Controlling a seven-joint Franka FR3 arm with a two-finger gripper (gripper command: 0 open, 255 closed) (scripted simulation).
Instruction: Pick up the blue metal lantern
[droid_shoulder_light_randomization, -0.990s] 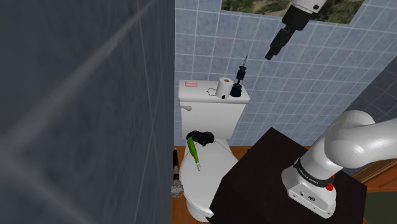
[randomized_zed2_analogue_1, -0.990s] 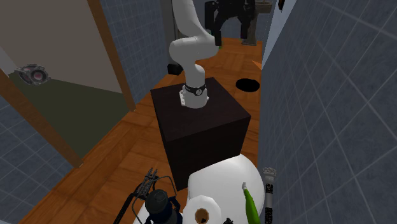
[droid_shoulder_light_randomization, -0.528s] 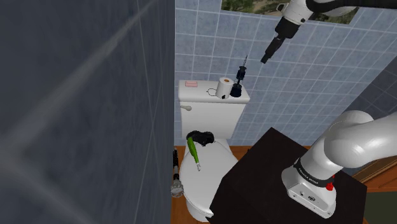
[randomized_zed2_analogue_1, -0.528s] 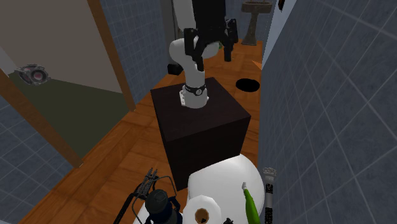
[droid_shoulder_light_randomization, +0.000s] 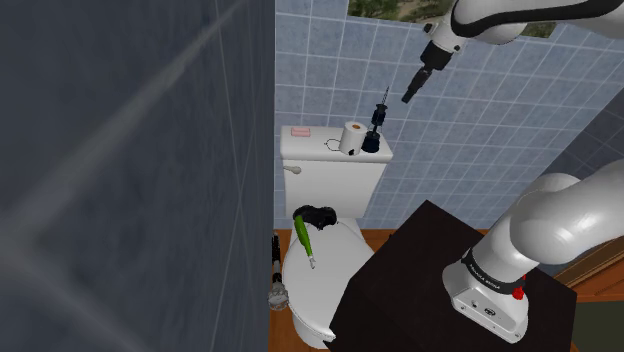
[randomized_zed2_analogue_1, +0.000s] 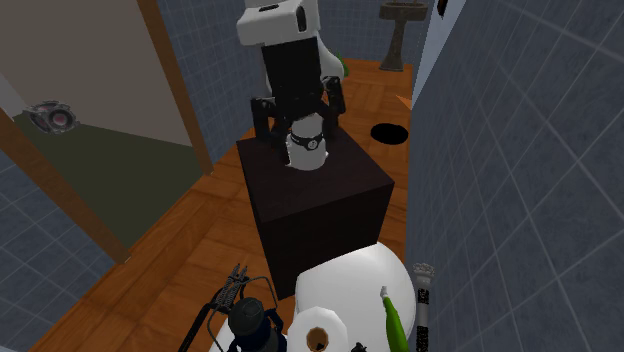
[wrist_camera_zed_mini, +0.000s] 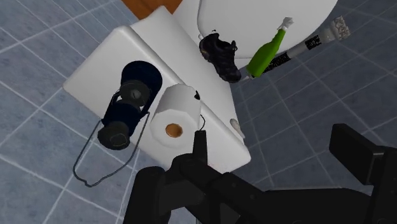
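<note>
The dark blue lantern (wrist_camera_zed_mini: 130, 102) stands on top of the white toilet tank (wrist_camera_zed_mini: 121, 48), near one end of the lid, and it has a thin wire handle. A white toilet roll (wrist_camera_zed_mini: 173, 121) stands on the tank too, on the side of the lantern toward the tank's middle — so close that the two seem to touch. At the other end of the tank lid lies a small pink flat thing (droid_shoulder_light_randomization: 300, 131). The black gripper (droid_shoulder_light_randomization: 408, 96) hangs in the air high above the tank, well apart from the lantern, in front of the blue tiled wall (droid_shoulder_light_randomization: 320, 60). Its two fingers stand wide apart and hold nothing. Below the tank, on the closed toilet lid (droid_shoulder_light_randomization: 325, 285), a black shoe (wrist_camera_zed_mini: 219, 56) lies close to the tank. A green bottle (wrist_camera_zed_mini: 267, 51) lies next to the shoe, with its neck pointing away from the tank. Down beside the bowl, lower than the tank, is a black stick with a grey head (wrist_camera_zed_mini: 318, 39) — I cannot tell what it is. The dark box stand (randomized_zed2_analogue_1: 310, 200) that carries the arm sits on the wooden floor (randomized_zed2_analogue_1: 180, 240), past the bowl and well apart from the tank.
</note>
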